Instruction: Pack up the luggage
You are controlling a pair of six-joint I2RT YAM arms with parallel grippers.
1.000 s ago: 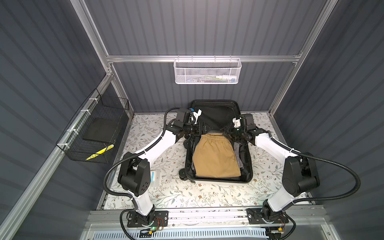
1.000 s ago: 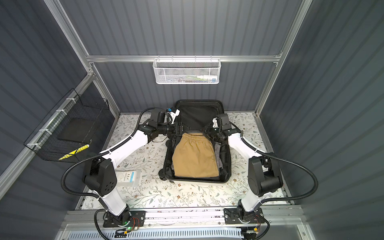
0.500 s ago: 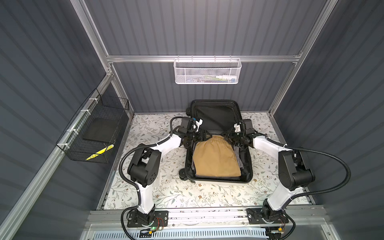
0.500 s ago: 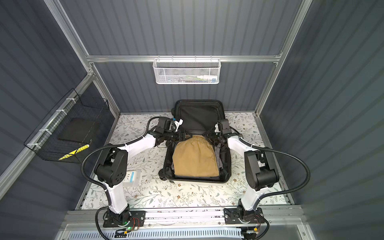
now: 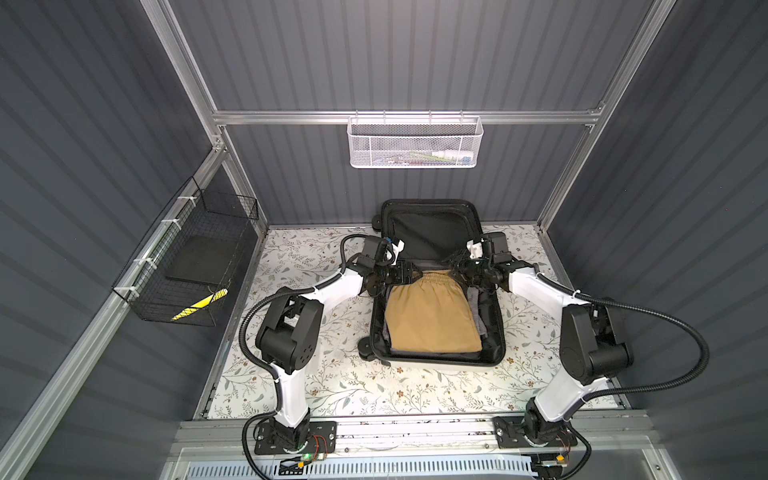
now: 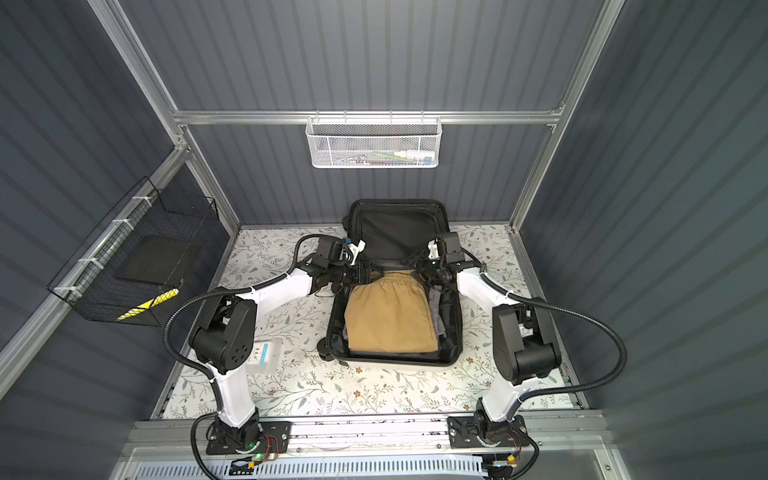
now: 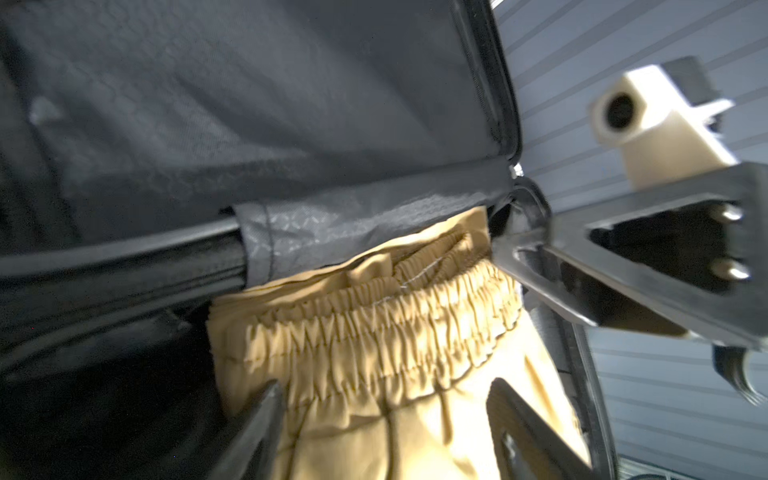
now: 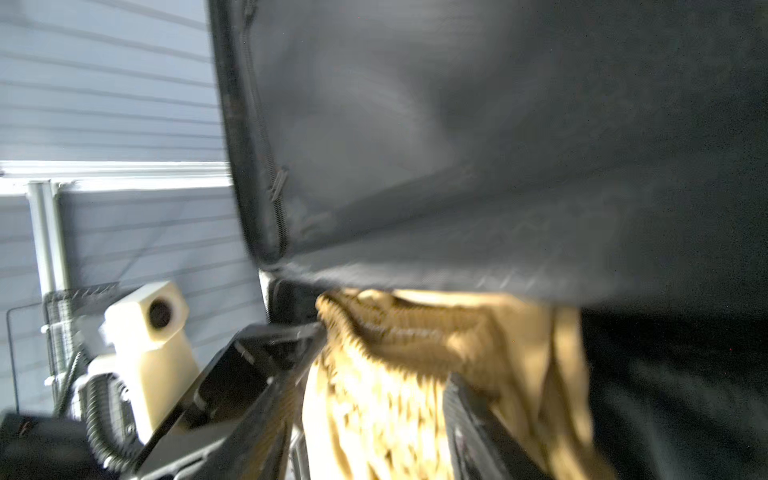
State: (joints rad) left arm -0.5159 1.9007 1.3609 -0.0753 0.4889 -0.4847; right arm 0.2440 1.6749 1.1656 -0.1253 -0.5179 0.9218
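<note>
Twin overhead views; both wrist cameras close to the luggage

the luggage has black lining, the shorts are tan, the table cover is white with grey-green leaf pattern.

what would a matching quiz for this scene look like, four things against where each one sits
Things
1 luggage
2 tan shorts
3 white mesh basket
4 black wire basket

Places
a hung at the left side in both top views
b on the floral table, lid propped up
c hung high at the back
d lying inside the luggage

Pairs: 1-b, 2-d, 3-c, 4-a
</note>
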